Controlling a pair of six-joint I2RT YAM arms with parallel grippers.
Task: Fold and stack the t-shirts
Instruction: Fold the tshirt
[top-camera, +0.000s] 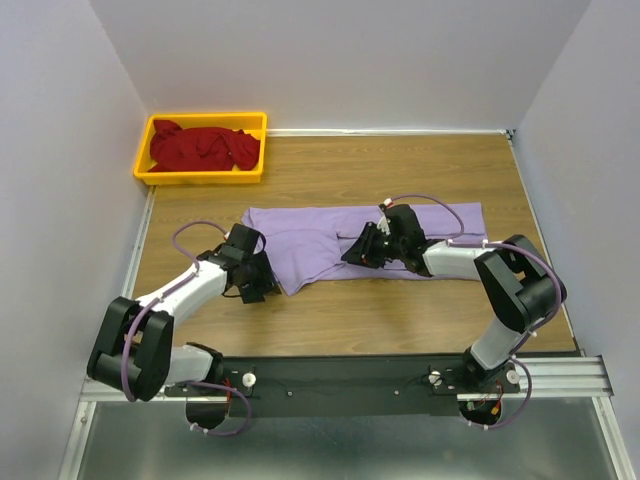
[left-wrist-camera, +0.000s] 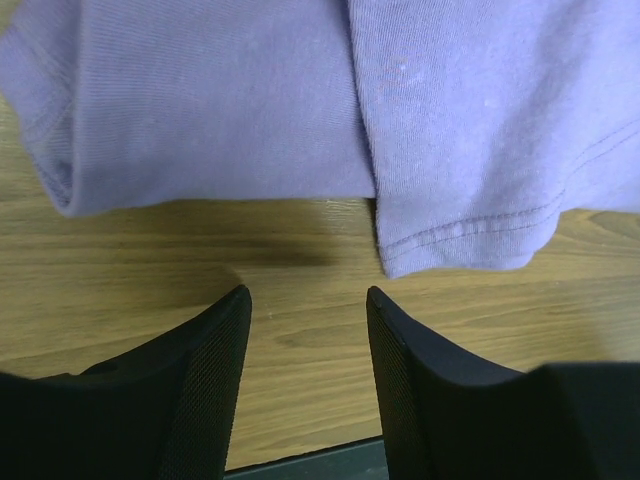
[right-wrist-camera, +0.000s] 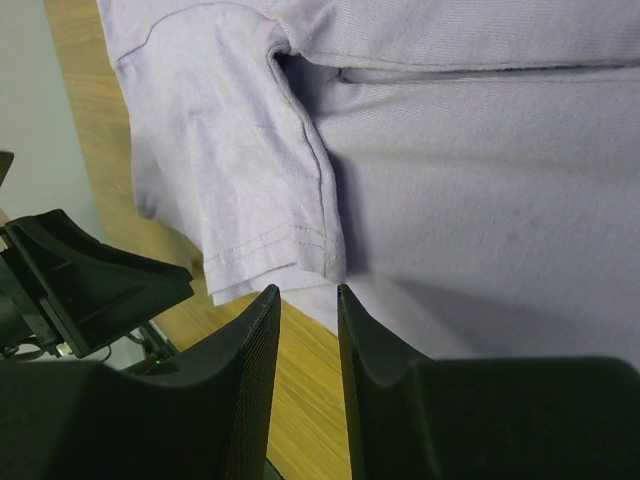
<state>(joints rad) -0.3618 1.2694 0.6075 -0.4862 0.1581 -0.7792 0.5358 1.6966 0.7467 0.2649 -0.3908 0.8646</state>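
Lavender tee (top-camera: 310, 235) partly under R arm (top-camera: 450, 258).

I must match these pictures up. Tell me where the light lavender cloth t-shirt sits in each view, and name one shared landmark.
Top external: the light lavender cloth t-shirt lies spread across the table's middle.
Left wrist: the t-shirt fills the upper half, with a stitched hem at right.
Right wrist: the t-shirt fills most of the frame, with a sleeve at left.
Shared landmark: the brown wooden tabletop bordering the shirt.

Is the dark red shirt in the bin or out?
In. The dark red shirt lies crumpled inside the yellow bin at the far left corner; the lavender shirt is on the table.
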